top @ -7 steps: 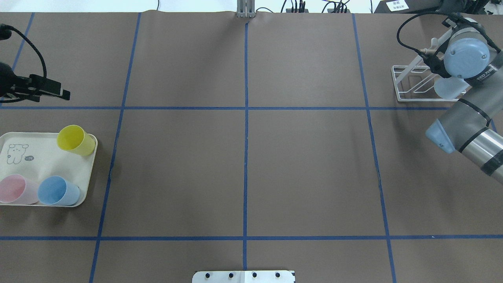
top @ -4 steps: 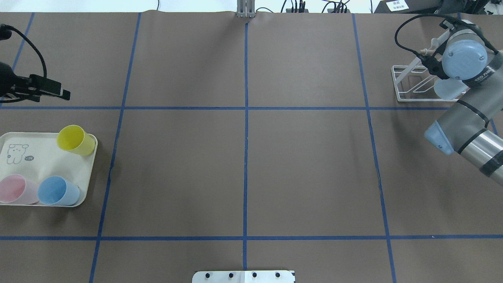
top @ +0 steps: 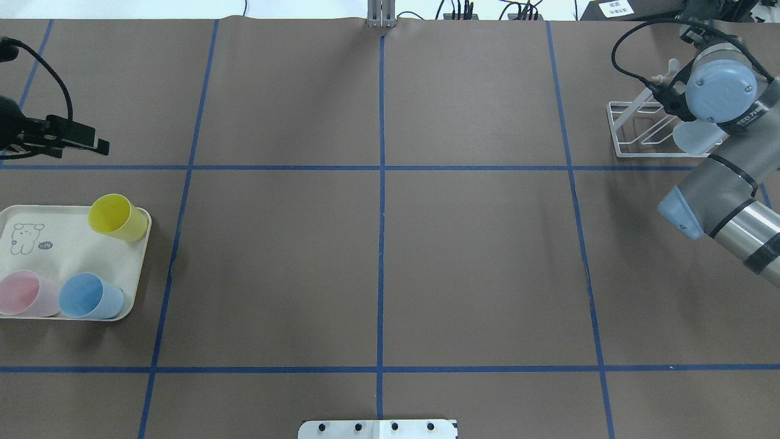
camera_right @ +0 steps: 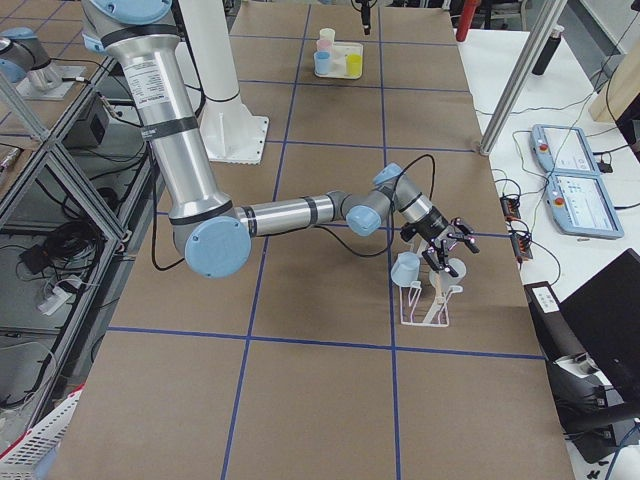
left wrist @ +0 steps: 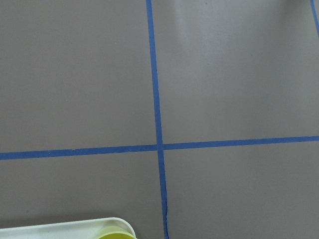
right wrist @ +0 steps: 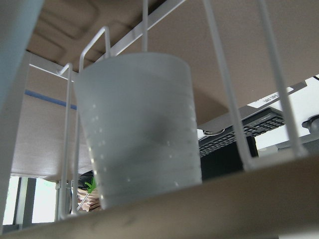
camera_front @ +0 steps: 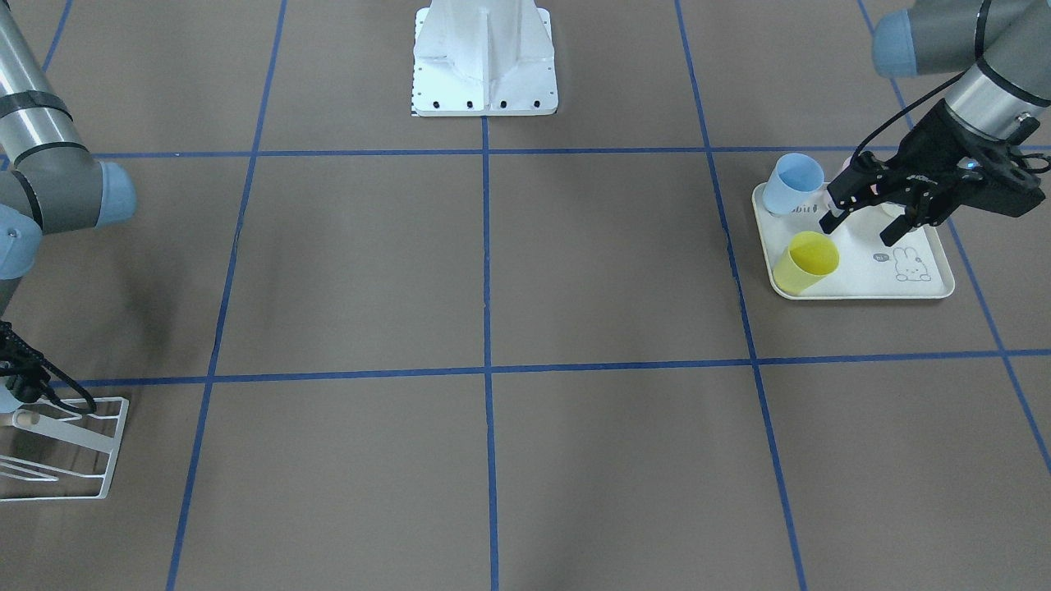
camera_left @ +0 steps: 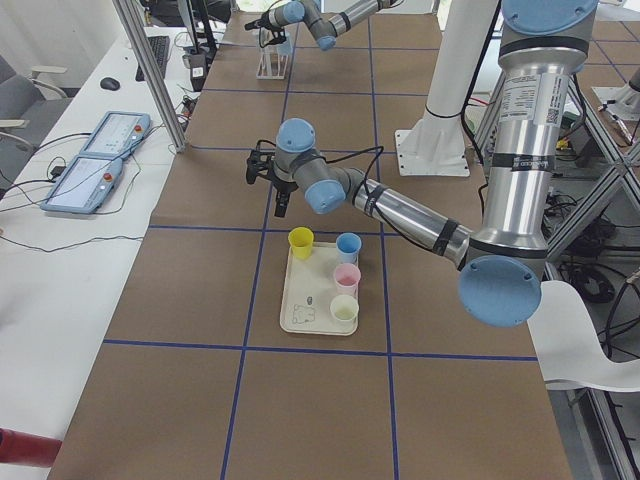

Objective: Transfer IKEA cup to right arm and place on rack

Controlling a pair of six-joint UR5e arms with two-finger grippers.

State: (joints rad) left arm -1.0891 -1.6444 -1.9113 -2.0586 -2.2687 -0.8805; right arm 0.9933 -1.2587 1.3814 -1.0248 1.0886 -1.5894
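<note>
The pale cup (top: 694,137) looks seated on the rack (top: 637,135) just ahead of the fingers of the right arm (top: 725,183), which are wide open, so back straight out, clear of the wires; the left fingers (camera_front: 836,215) hang spread and empty near the tray (camera_front: 870,279).

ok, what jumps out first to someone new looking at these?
The yellow cup, blue cup and pink cup on the cream tray at the table's left end, with the left gripper hovering near it, jaws open. At the far right end, the right arm bends over the white rack, which holds a pale translucent cup.
</note>
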